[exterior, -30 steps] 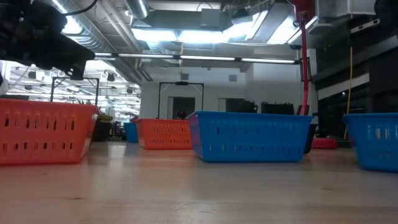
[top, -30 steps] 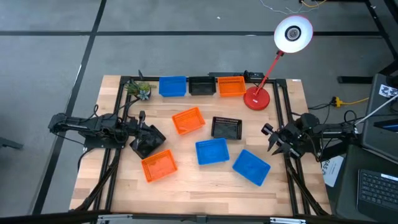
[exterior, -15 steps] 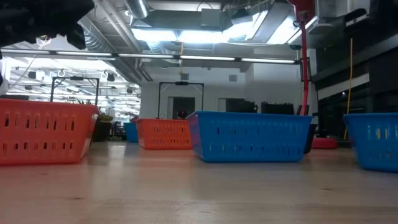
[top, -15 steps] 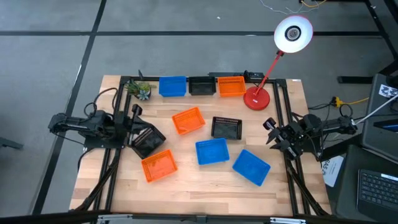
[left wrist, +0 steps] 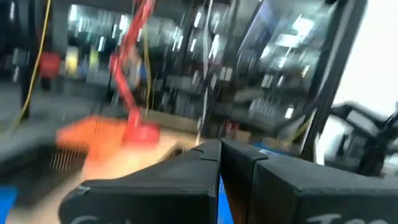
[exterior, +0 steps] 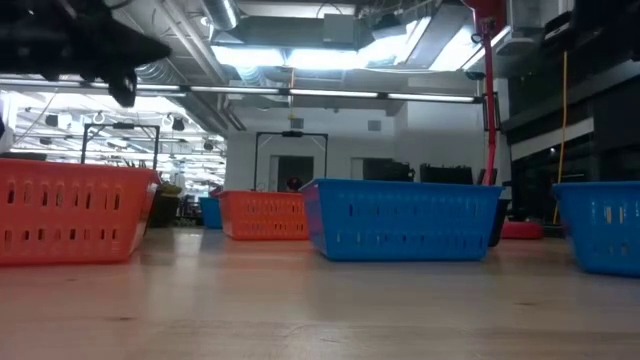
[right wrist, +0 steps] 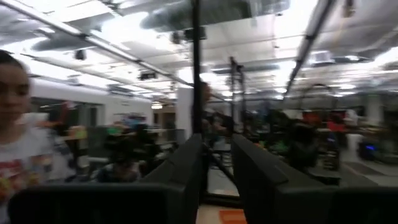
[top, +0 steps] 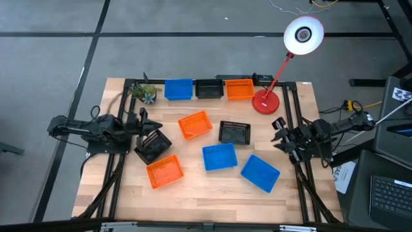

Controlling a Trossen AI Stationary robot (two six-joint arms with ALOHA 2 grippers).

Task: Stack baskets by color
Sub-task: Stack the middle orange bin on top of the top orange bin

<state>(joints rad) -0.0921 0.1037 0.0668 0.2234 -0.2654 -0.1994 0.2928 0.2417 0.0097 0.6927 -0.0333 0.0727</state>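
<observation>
Across the wooden counter (top: pixel 212 193) the baskets sit in two groups. Along the far edge, a row: blue basket (top: pixel 178 89), black basket (top: pixel 208 88), orange basket (top: pixel 239 89), side by side between the potted plant (top: pixel 145 93) and the red lamp (top: pixel 265 101). Loose in the middle: an orange one (top: pixel 195 124), a black mesh one (top: pixel 235 132), a blue one (top: pixel 219 156), a second blue one tilted near the right side (top: pixel 260 173), an orange one toward the front left (top: pixel 165 171), and a black one at the left (top: pixel 153 145).

Left gripper (top: pixel 143 120) sits over the left side of the counter, just beside that left black basket; fingers closed, and the left wrist view shows them pressed together with nothing between. They are well above the basket rim, not touching it. Right gripper (top: pixel 281 135) waits at the right edge, near the lamp base; fingers partly apart, holding nothing.

Judgement: the step in hand looks like picking up the orange basket in the middle. To do it well, the left fingers need to part first, then straddle one thin mesh wall from above and close on it. Mesh plastic is light and may tip, so lift level.
</observation>
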